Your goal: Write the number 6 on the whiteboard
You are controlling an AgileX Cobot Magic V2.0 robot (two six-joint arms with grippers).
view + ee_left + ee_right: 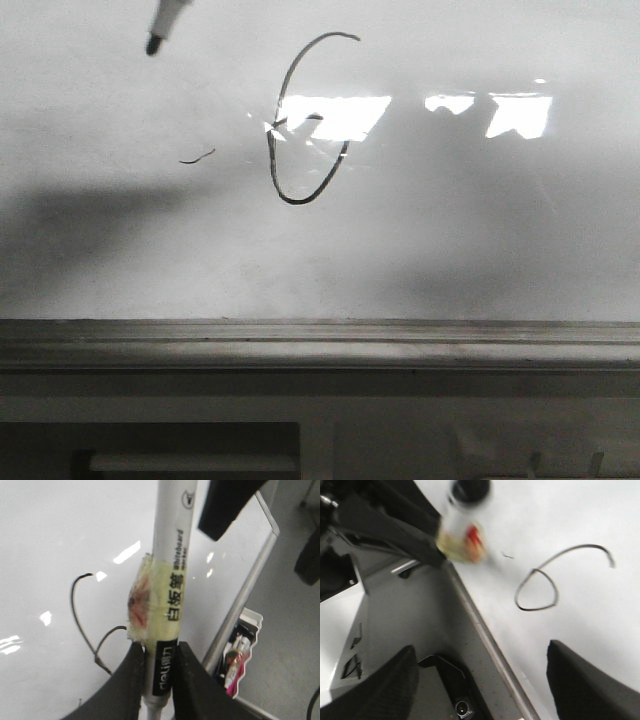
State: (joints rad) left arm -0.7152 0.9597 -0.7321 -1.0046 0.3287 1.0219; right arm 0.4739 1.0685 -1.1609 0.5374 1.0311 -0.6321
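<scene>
Grey ledge (320, 345): nearest, spanning the lower edge of the whiteboard (500, 240).
Number 6 (305, 120): drawn mid-board, tall curved stroke atop an oval loop, partly washed out by glare (335, 115); looks complete.
Short squiggle (197, 157): stray mark just left of the loop.
Marker (165, 25): tip lifted clear, up and left of the 6, long axis slanting down-left.
Left gripper (159, 667): clamped around the marker barrel near its taped band; nearer arm to the figure.
Right gripper (480, 680): fingers spread wide, holding nothing, off the board's edge.
</scene>
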